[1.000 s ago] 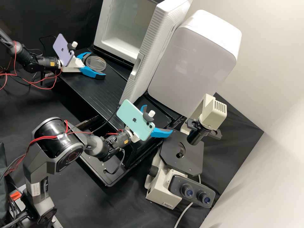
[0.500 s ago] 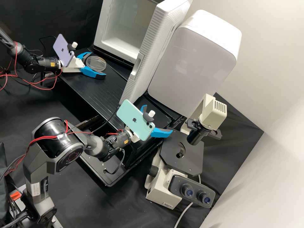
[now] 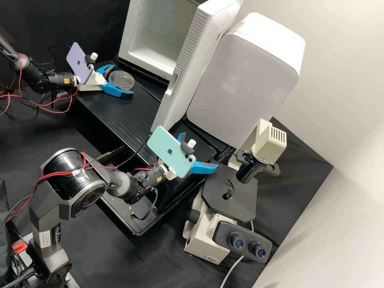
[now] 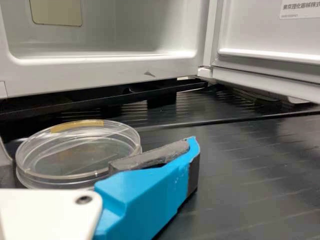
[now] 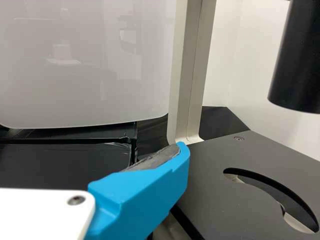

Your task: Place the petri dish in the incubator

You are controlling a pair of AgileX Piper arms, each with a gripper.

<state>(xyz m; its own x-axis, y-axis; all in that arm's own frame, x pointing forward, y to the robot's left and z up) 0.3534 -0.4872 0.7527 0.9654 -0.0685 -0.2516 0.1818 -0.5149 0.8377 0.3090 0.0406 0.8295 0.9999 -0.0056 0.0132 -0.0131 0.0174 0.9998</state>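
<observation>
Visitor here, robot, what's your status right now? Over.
Left gripper open, straddling petri dish on bench. Right gripper open, empty, by microscope. Incubator door open; nothing blocking.

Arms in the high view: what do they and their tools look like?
Both are dark grey with rounded joint housings and loose red cables. Each tool is white with two bright blue fingers: left tool, right tool. A lilac phone sits on the left wrist, a mint phone on the right.

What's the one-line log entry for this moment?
left pincer: open, straddling petri dish on bench | right pincer: open, by microscope stage | incubator: door open
</observation>
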